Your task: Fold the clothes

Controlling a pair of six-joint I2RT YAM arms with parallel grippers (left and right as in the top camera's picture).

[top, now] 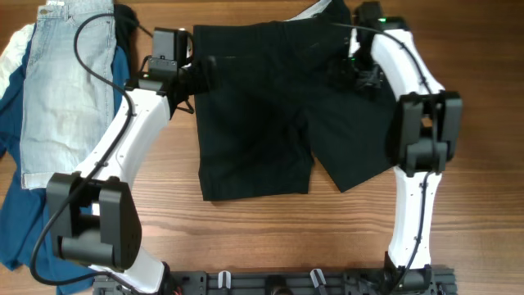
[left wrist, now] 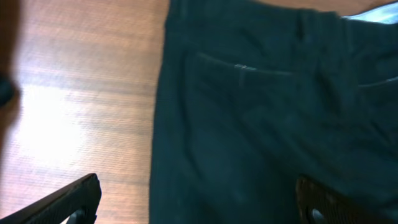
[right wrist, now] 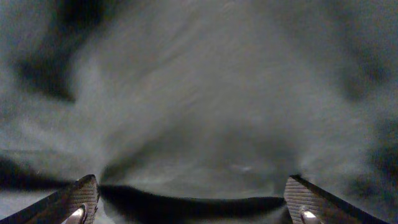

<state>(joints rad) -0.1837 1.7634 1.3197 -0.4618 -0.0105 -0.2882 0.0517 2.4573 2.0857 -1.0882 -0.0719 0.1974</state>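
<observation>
From above, the black shorts (top: 254, 123) are seen lying spread flat on the wooden table (top: 246, 238), with the waistband toward the far edge and both legs pointing toward the robot's base. The left gripper (top: 199, 75) is hovering at the left end of the waistband, right at the fabric's edge. The right gripper (top: 354, 75) is positioned over the upper right part of the shorts, below the waistband. A pair of pale denim shorts (top: 65, 90) is lying well to the left on a blue garment (top: 16, 221).

In the left wrist view, the gripper (left wrist: 196, 202) is standing wide open with nothing between its fingers. The side edge of the shorts (left wrist: 261, 112) is running down between them, so one finger (left wrist: 68, 202) is over bare table (left wrist: 81, 93) and the other is over black cloth.

In the right wrist view, the gripper (right wrist: 193, 202) is also spread wide. The shorts (right wrist: 199, 93) are filling the whole picture, blurred and very close. Whether the fingers (right wrist: 78, 202) are touching the cloth cannot be told.
</observation>
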